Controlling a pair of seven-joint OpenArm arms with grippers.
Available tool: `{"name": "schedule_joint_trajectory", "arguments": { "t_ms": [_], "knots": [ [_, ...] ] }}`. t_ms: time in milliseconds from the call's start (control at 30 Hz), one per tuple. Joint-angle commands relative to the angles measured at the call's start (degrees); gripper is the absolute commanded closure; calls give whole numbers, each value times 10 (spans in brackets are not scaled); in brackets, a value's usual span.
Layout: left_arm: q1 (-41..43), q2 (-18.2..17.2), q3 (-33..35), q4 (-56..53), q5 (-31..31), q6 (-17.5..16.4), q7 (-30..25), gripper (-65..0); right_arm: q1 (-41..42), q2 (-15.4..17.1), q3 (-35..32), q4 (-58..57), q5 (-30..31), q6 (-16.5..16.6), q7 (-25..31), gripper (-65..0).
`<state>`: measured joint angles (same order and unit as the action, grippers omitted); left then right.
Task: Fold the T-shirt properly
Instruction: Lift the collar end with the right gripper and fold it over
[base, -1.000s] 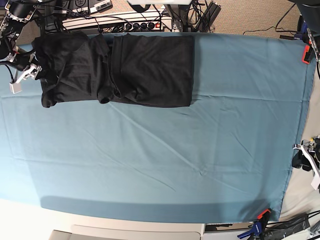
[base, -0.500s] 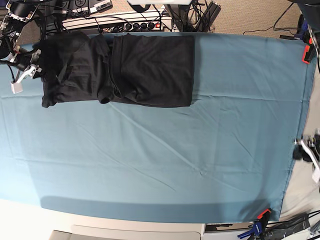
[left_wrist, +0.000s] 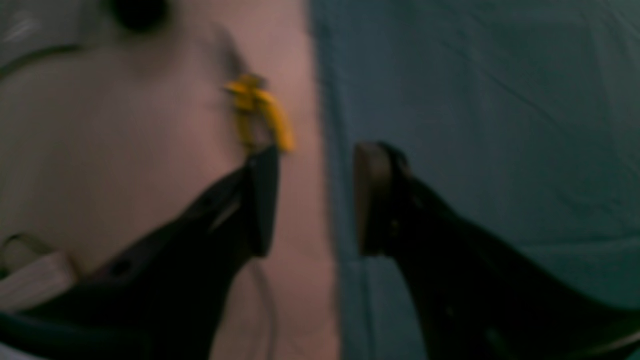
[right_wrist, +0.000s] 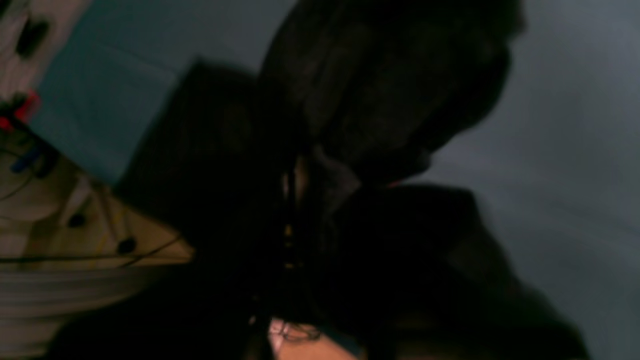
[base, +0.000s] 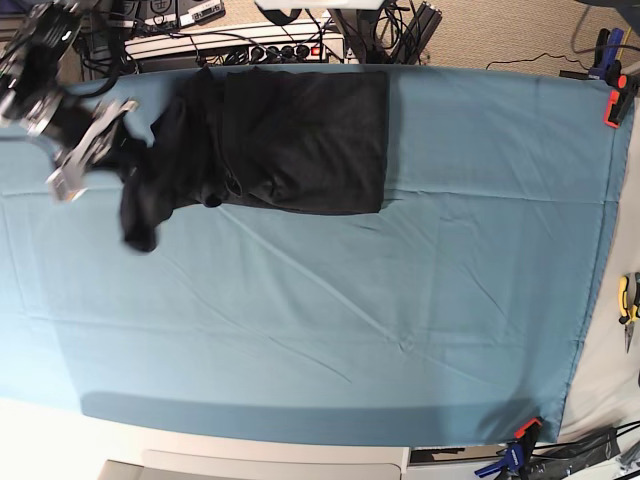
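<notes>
The black T-shirt (base: 300, 140) lies partly folded along the far edge of the teal table cloth (base: 350, 320), plain side up. Its left end is raised off the cloth and hangs in a bunched flap (base: 140, 205). My right gripper (base: 118, 140) is shut on that raised end, at the left of the base view. The right wrist view is dark and blurred, and bunched black T-shirt (right_wrist: 390, 90) fills most of it. My left gripper (left_wrist: 315, 200) stands open and holds nothing, over the cloth's edge (left_wrist: 330, 150). It is outside the base view.
A power strip and cables (base: 240, 45) run just beyond the far edge. Orange clamps pin the cloth at the far right corner (base: 612, 105) and the near right corner (base: 525, 430). A yellow-handled tool (base: 627, 298) lies off the cloth's right edge, also visible as a yellow blur (left_wrist: 260, 112).
My right gripper has shut on the shirt's left end, lifting it up and to the right. My left arm has drawn back out of the base view.
</notes>
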<state>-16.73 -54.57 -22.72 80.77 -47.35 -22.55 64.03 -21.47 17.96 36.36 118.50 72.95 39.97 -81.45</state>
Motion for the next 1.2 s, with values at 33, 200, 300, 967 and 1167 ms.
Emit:
{"name": "schedule_joint_trajectory", "arguments": {
  "t_ms": [33, 200, 300, 967, 1167],
  "knots": [
    [-12, -42, -31, 8, -12, 0, -15, -258, -13, -20, 4, 36, 8, 0, 14, 0],
    [-12, -92, -74, 8, -31, -9, -14, -258, -22, -81, 1, 49, 5, 0, 14, 0],
    [-12, -108, -87, 8, -39, -9, -14, -258, -22, -101, -30, 49, -16, 0, 14, 0],
    [-12, -110, -90, 8, -39, -13, -10, -258, 28, -156, -319, 48, -327, -53, 150, 0],
    [-12, -110, -90, 8, -39, -13, -10, -258, 28, -157, -367, 48, -407, -86, 189, 0]
  ]
}}
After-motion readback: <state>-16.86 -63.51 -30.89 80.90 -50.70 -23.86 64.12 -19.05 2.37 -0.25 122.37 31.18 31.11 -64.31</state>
